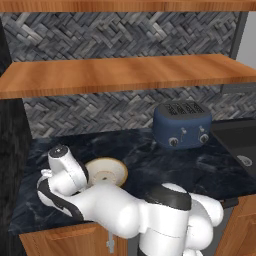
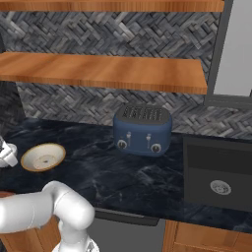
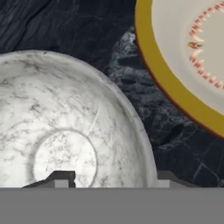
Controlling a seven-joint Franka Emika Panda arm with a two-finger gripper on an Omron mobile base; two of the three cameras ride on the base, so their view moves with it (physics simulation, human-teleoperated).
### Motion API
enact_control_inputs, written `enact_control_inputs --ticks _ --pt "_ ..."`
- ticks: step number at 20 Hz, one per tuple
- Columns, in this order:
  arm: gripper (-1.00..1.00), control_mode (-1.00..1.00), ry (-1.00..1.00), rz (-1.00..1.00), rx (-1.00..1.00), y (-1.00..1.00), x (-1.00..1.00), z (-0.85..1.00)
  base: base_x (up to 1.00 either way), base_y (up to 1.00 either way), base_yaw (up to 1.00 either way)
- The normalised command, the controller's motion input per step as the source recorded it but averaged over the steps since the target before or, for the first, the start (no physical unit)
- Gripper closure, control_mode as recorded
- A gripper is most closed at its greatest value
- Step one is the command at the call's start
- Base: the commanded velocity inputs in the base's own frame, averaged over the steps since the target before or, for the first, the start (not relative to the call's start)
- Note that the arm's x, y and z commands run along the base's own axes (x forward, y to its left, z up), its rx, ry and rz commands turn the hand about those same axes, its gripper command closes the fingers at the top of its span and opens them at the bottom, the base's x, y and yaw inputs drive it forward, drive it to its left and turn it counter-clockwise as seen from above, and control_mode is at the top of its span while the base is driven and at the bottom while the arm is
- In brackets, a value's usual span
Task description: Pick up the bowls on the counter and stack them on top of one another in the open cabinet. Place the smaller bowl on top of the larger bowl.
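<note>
Two bowls sit on the dark blue-black marble-patterned counter [image 1: 165, 165], close together but not touching. The small deep white bowl with grey mottling [image 3: 65, 127] is right under my wrist camera, and the wide shallow cream bowl with the orange-tan rim [image 1: 106, 171] lies just beside it with a strip of dark stone between them. From the right base camera I see the cream bowl at the counter's left end, well clear of the blue rounded toaster [image 2: 142, 129] further back. The long orange-brown wooden shelf [image 1: 125, 74], where both must end up, is bare above the grey herringbone tile.

My worry is order and grip. I judge I am going for the small bowl, yet the big one has to sit underneath, so shelving this one first would mean lifting it again. The wall is curved and smooth; a pinch on the rim alone could let the bowl tilt or slip out on the lift, and a nudge sideways could knock it into its neighbour.

The two-finger gripper [image 3: 113, 177] is low over the small bowl, one tip inside the rim and one outside, straddling the wall. The jaws are partly apart; whether they already press the wall I cannot tell.
</note>
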Motion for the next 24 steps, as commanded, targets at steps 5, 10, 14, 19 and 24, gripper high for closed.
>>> enact_control_inputs --ticks 5,10,14,19,24 --pt "1.0 -1.0 0.0 -0.02 0.02 0.0 0.04 0.22 0.0 0.0 0.0" --pt "1.0 -1.0 0.0 -0.04 0.04 0.0 0.01 0.66 0.0 0.0 0.0" --pt "1.0 -1.0 0.0 -0.04 0.05 -0.11 -0.04 0.75 0.0 0.0 0.0" --pt "1.0 -1.0 0.0 -0.05 0.04 -0.43 -0.2 0.47 0.0 0.0 0.0" --pt "1.0 -1.0 0.0 -0.05 0.0 -0.72 -0.07 0.02 0.0 0.0 0.0"
